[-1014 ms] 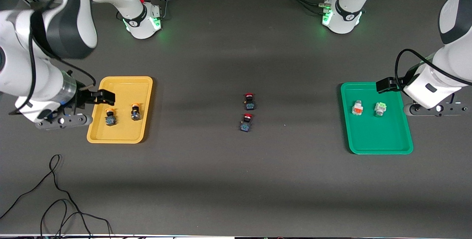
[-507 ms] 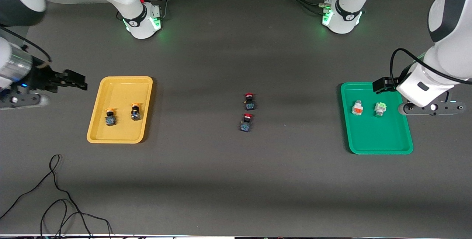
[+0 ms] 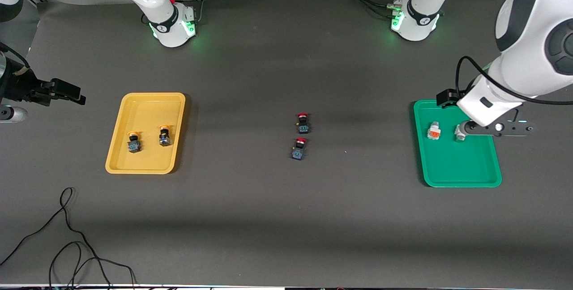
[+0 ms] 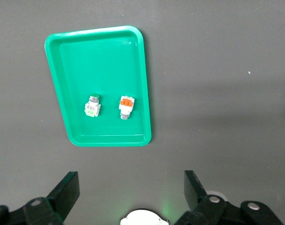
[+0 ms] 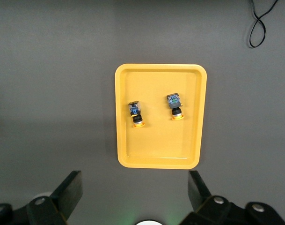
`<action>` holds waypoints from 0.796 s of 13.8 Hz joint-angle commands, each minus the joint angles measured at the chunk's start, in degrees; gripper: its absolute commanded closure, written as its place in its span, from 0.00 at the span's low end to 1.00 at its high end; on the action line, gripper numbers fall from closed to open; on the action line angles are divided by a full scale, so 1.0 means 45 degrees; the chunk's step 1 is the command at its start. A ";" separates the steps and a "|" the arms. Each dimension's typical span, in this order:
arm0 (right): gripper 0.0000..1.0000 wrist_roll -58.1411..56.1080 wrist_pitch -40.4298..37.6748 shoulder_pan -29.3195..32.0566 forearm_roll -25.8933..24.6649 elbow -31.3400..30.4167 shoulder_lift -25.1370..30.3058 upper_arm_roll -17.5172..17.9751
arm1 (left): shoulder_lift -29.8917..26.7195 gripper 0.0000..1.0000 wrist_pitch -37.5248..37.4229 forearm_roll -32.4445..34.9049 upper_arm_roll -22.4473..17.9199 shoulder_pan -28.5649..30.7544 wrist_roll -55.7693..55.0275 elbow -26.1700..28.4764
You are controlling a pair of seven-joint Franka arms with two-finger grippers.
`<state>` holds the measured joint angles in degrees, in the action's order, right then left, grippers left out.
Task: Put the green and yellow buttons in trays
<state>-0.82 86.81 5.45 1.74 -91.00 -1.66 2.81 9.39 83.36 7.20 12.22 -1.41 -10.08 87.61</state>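
Observation:
Two dark buttons with orange-yellow caps point(image 3: 133, 142) point(image 3: 164, 135) lie in the mustard yellow tray point(image 3: 145, 160). The right wrist view shows them point(image 5: 135, 115) point(image 5: 175, 107) in that tray point(image 5: 158, 143). The white button with a light green face point(image 4: 92, 107) lies in the green tray point(image 4: 100, 56), and the left arm half covers it in the front view. My left gripper point(image 4: 130, 190) hangs open and empty high up by the green tray point(image 3: 456, 164). My right gripper point(image 5: 134, 190) is open and empty, high up beside the yellow tray at the right arm's end.
A white button with an orange face point(image 3: 433, 130) lies in the green tray beside the green one. Two red-capped dark buttons point(image 3: 303, 123) point(image 3: 299, 148) sit mid-table. A black cable point(image 3: 67, 236) loops near the front edge at the right arm's end.
The right arm has pulled away from the yellow tray toward the table's end. The left arm has swung in over the green tray and now partly hides the green button. Both grippers stayed open.

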 commanded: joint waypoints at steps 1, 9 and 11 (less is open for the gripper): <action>0.00 0.0320 0.0258 0.0097 -0.0290 -0.0364 0.0292 0.0080 | -0.0270 0.00 0.0010 -0.0055 -0.0080 0.0080 0.0091 0.0064; 0.00 0.0320 0.0298 -0.0762 -0.0504 -0.0267 0.0175 -0.0780 | -0.0250 0.00 0.0831 -0.1364 -0.0080 0.0099 0.0130 -0.0308; 0.00 0.0300 0.0279 -0.0762 -0.0602 -0.0208 0.0136 -0.0780 | -0.0366 0.00 0.0617 -0.1287 -0.0138 0.0293 0.0111 0.0061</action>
<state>-0.59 87.59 3.13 0.60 -91.58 -1.67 0.06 8.88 86.49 2.46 12.00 -1.01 -10.02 86.45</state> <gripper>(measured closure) 0.000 0.000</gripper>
